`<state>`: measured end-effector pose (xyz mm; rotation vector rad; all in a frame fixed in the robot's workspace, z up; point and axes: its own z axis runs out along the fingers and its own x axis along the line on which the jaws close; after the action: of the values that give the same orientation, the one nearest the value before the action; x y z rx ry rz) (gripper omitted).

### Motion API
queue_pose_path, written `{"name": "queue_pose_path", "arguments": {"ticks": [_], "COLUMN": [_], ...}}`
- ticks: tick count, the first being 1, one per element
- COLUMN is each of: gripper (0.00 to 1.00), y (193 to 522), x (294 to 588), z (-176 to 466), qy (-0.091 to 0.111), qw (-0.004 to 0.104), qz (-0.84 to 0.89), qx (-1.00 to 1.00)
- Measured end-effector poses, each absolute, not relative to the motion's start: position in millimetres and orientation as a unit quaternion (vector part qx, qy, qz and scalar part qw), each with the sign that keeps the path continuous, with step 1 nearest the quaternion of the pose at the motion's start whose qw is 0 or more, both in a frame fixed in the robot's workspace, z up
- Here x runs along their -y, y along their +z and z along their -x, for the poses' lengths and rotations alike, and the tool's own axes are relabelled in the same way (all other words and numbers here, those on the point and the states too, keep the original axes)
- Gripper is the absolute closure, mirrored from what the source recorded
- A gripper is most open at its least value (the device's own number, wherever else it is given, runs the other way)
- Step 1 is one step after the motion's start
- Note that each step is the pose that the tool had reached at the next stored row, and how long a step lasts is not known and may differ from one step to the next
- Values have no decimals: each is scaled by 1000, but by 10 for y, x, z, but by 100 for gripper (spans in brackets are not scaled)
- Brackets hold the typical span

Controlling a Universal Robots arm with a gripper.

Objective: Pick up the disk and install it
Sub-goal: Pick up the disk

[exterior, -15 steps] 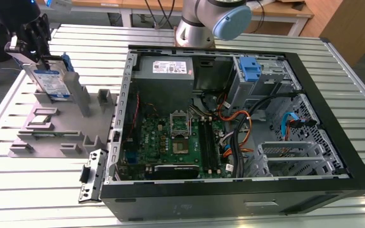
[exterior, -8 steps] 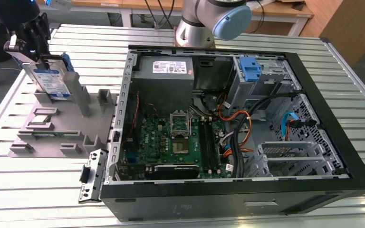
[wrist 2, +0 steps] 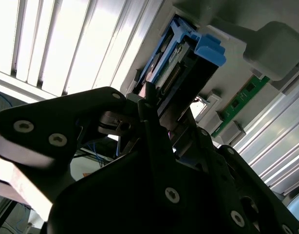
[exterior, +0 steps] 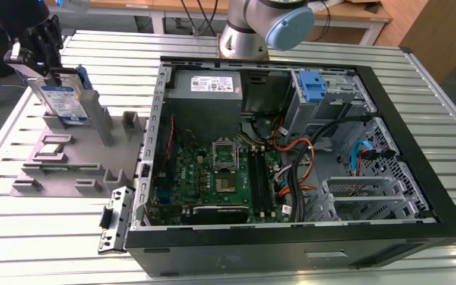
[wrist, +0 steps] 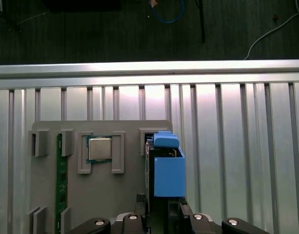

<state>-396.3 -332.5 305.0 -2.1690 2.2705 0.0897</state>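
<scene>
The disk (exterior: pixel 63 101) stands on edge in the grey fixture (exterior: pixel 78 169) at the exterior view's left; it is silver with a white-and-blue label and blue rails. My gripper (exterior: pixel 48 70) comes down on its top end, with the fingers on either side and pressed against it. In both wrist views the disk (wrist 2: pixel 188 63) (wrist: pixel 168 170) sits between the dark fingers (wrist 2: pixel 148 105), its blue rail facing the camera. The gripper (wrist: pixel 160 204) is shut on it, and the disk's lower end still rests at the fixture.
An open computer case (exterior: pixel 386 119) lies at the exterior view's right, with a blue-latched drive bay (exterior: pixel 313 86), a grey power supply (exterior: pixel 206 85) and loose cables. The fixture also carries a processor chip (wrist: pixel 99 148) and a green memory stick (wrist: pixel 61 180). The arm's base (exterior: pixel 252 29) stands behind the case.
</scene>
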Motion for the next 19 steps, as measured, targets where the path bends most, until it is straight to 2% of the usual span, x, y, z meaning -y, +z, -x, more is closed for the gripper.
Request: {"name": "queue_pose_path", "arguments": {"ticks": [19], "gripper": [65], "y": [3343], "x": [3325], "z": [3963], "qy": [29], "qw": [0], "qz": [690], "qx": [-723]}}
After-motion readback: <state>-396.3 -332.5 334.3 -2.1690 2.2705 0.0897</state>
